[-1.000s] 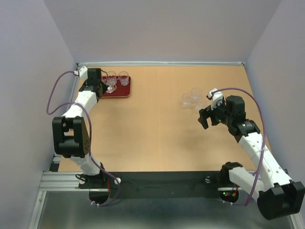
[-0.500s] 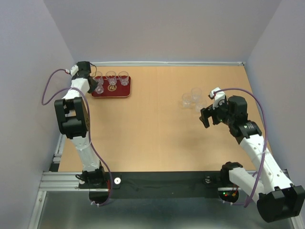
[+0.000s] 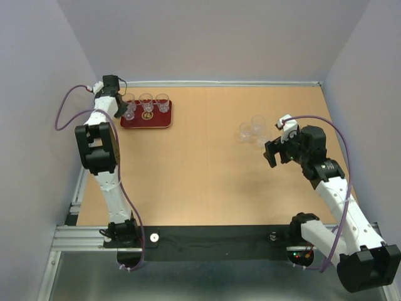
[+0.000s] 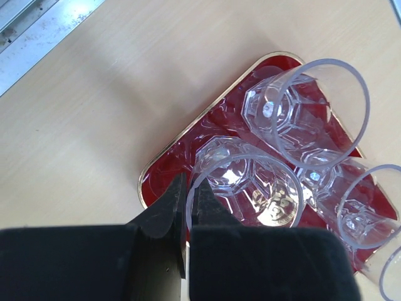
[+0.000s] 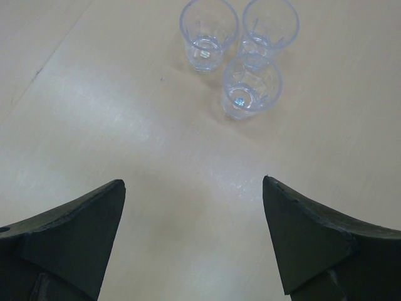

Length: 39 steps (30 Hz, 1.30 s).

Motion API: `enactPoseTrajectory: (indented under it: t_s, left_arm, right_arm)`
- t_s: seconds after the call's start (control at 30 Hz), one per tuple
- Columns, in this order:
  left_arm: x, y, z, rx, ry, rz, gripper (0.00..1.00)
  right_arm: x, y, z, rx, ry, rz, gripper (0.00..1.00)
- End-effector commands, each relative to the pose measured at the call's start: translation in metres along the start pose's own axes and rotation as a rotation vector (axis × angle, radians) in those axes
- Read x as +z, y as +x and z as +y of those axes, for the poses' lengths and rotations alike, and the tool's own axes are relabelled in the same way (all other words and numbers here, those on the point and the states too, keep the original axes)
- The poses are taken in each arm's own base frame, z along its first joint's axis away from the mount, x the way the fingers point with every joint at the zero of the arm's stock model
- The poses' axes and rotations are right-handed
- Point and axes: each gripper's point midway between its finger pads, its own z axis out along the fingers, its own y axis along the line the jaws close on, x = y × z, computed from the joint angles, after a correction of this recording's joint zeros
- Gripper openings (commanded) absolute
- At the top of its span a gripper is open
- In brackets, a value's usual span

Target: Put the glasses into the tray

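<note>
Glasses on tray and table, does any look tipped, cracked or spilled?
Nothing stands out. The three glasses on the table stand upright and empty, like those in the tray; the left gripper pinches one glass by its rim.

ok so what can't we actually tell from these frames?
- Top external: the left gripper overlaps the tray's far-left corner and partly hides the glass it holds.
- Left wrist: the corner glass is cut by the frame edge; the gripper body hides the tray's near part.
- Left wrist: whether the pinched glass stands on the tray or hangs above it.
- Right wrist: the right gripper's fingers run off the bottom edge.
</note>
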Motion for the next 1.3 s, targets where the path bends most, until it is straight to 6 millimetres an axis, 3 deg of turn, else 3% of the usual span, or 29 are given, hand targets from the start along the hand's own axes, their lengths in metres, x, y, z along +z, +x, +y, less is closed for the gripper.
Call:
enactPoseTrajectory:
  t_s: [0.0,0.2,0.3,0.47,0.57,0.6,0.67,0.7,0.8,0.83,0.97,1.07,1.1,1.13,1.17,1.2,1.27]
  left_arm:
    - [-0.006,-0.019,0.001,0.001,-0.019,-0.041,0.08]
    - [-0.004,-0.018,0.002,0.001,-0.026,-0.038,0.22]
    - [-0.005,-0.019,0.002,0.000,-0.026,-0.040,0.41]
    - [-0.013,-0.026,-0.004,0.001,-0.008,-0.050,0.54]
    - [-0.029,-0.040,-0.012,-0.001,0.026,-0.079,0.56]
    - [-0.034,-0.045,-0.012,0.001,0.031,-0.092,0.61]
    - [-0.051,-0.058,-0.015,0.002,0.047,-0.130,0.61]
    - [-0.064,-0.069,-0.015,-0.001,0.052,-0.161,0.67]
    - [-0.084,-0.078,-0.011,0.005,0.056,-0.202,0.68]
    - [-0.102,-0.087,-0.011,-0.001,0.078,-0.235,0.68]
    - [-0.121,-0.066,0.003,0.024,0.134,-0.228,0.69]
    - [-0.146,-0.055,-0.008,0.065,0.276,-0.229,0.70]
    - [-0.141,-0.040,-0.005,0.082,0.303,-0.204,0.70]
    - [-0.157,-0.034,-0.012,0.098,0.388,-0.192,0.70]
    - [-0.153,-0.012,-0.008,0.139,0.419,-0.147,0.70]
    - [-0.160,-0.009,-0.014,0.155,0.476,-0.158,0.70]
    - [-0.174,0.015,-0.015,0.206,0.577,-0.118,0.71]
  right_arm:
    - [-0.001,-0.007,-0.007,-0.012,0.033,-0.046,0.95]
    - [-0.002,-0.007,-0.008,-0.012,0.036,-0.049,0.95]
    - [-0.003,-0.007,-0.008,-0.011,0.039,-0.052,0.95]
    - [-0.003,-0.007,-0.009,-0.010,0.043,-0.053,0.95]
    - [-0.004,-0.007,-0.009,-0.011,0.043,-0.054,0.95]
    - [-0.004,-0.008,-0.010,-0.011,0.045,-0.056,0.95]
    - [-0.004,-0.008,-0.009,-0.013,0.042,-0.056,0.95]
    - [-0.004,-0.008,-0.009,-0.012,0.042,-0.058,0.95]
    - [-0.004,-0.008,-0.010,-0.012,0.045,-0.057,0.95]
    - [-0.005,-0.008,-0.010,-0.013,0.047,-0.058,0.95]
    - [-0.005,-0.008,-0.017,-0.012,0.077,-0.055,0.95]
    - [-0.004,-0.006,-0.028,0.021,0.129,-0.048,0.95]
    - [-0.003,-0.004,-0.034,0.038,0.151,-0.038,0.98]
    - [-0.003,-0.003,-0.041,0.054,0.181,-0.032,0.98]
    - [-0.003,-0.004,-0.046,0.083,0.199,-0.033,0.98]
    - [-0.001,-0.003,-0.049,0.099,0.207,-0.025,0.98]
    - [0.006,-0.002,-0.053,0.146,0.206,-0.001,0.98]
